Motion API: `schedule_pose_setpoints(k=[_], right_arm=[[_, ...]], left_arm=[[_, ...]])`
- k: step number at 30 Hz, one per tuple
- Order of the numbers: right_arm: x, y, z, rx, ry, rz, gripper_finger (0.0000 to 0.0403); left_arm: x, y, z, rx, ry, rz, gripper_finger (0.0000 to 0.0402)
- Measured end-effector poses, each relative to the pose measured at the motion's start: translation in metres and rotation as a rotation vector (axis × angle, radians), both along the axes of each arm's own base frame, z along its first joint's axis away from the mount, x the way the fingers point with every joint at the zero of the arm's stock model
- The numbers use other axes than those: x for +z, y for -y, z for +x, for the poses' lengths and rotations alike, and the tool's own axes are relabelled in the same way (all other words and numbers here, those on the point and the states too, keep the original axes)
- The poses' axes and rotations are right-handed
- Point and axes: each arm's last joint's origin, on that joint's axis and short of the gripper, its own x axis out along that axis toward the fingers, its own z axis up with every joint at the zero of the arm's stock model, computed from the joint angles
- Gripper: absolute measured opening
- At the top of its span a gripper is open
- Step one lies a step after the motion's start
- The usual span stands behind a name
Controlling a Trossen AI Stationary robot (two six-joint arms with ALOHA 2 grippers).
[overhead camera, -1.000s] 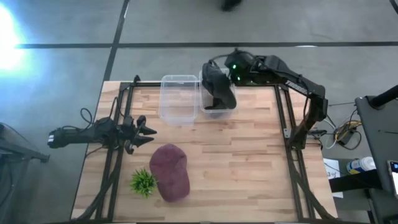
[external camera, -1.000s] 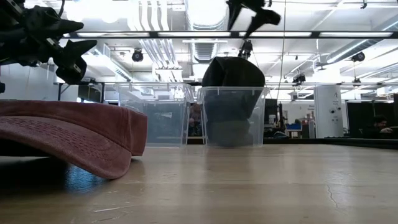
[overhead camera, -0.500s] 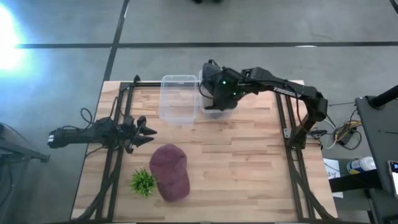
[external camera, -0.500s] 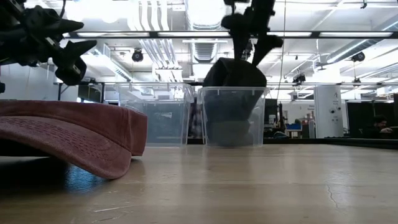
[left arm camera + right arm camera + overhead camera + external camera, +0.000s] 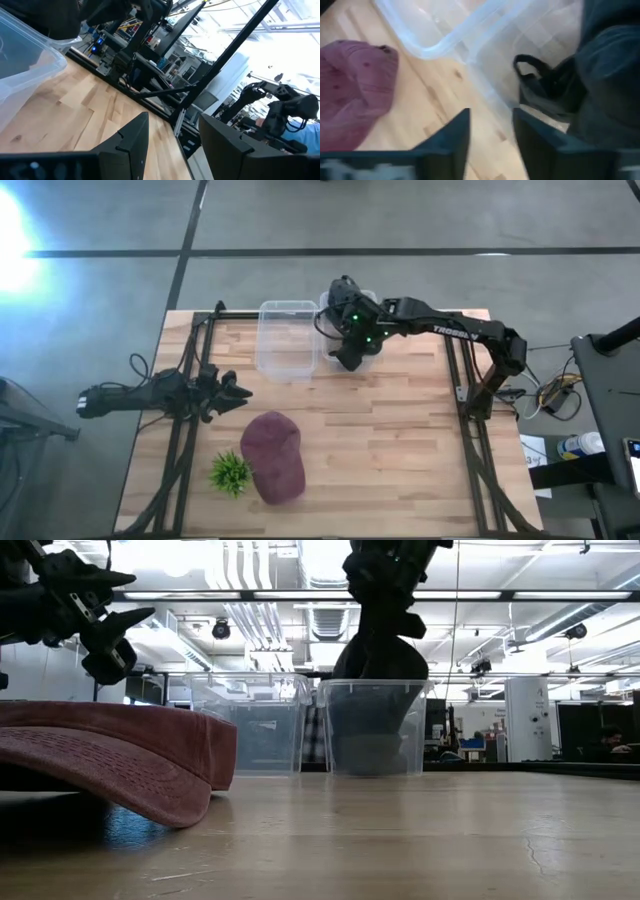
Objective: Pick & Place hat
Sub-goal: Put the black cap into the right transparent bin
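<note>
High view: right claw (image 5: 347, 352) sits over the near edge of the right clear bin (image 5: 364, 302) at the worktop's far side, fingers parted, gripping nothing. Dark hat (image 5: 345, 330) is stuffed in that bin, partly under the arm. Left clear bin (image 5: 287, 338) beside it looks empty. Maroon hat (image 5: 273, 456) lies on the wooden worktop (image 5: 390, 450) toward the near side, long axis running roughly far-to-near, beside a small green plant (image 5: 230, 472). Left claw (image 5: 237, 393) waits at the left side, fingers spread, holding nothing. Key relation: the maroon hat lies toward the near-left from the right claw, well apart; the left claw is clearly nearer it, so the next pick likely falls to the left arm, judging by layout only.

Low view: maroon hat (image 5: 110, 765) fills the left foreground, flat on the worktop, brim low. Behind it the two bins stand side by side; the right one (image 5: 372, 730) holds the dark hat (image 5: 378, 665), whose crown bulges above the rim. The right arm comes down onto it from above.

Left wrist view: own fingers (image 5: 125, 145) apart, only bare worktop and a bin corner (image 5: 25, 65) ahead; no hat in reach.

Right wrist view: own fingers (image 5: 451, 137) apart and empty, dark hat (image 5: 580, 85) inside the bin wall, maroon hat (image 5: 352, 85) off beyond on the wood.
</note>
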Motion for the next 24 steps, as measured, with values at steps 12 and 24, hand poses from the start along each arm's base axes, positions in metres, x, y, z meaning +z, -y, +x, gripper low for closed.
schedule_pose_setpoints(k=[12,24], right_arm=[[0.069,-0.019,-0.064,-0.141,0.159,-0.055,0.0045],[0.022,0.002,-0.108,-0.238,0.05,-0.117,0.0244]], left_arm=[[0.0,0.0,0.0,-0.004,-0.004,-0.038,0.0168],[0.0,0.0,0.0,0.003,-0.005,-0.046,0.0168]])
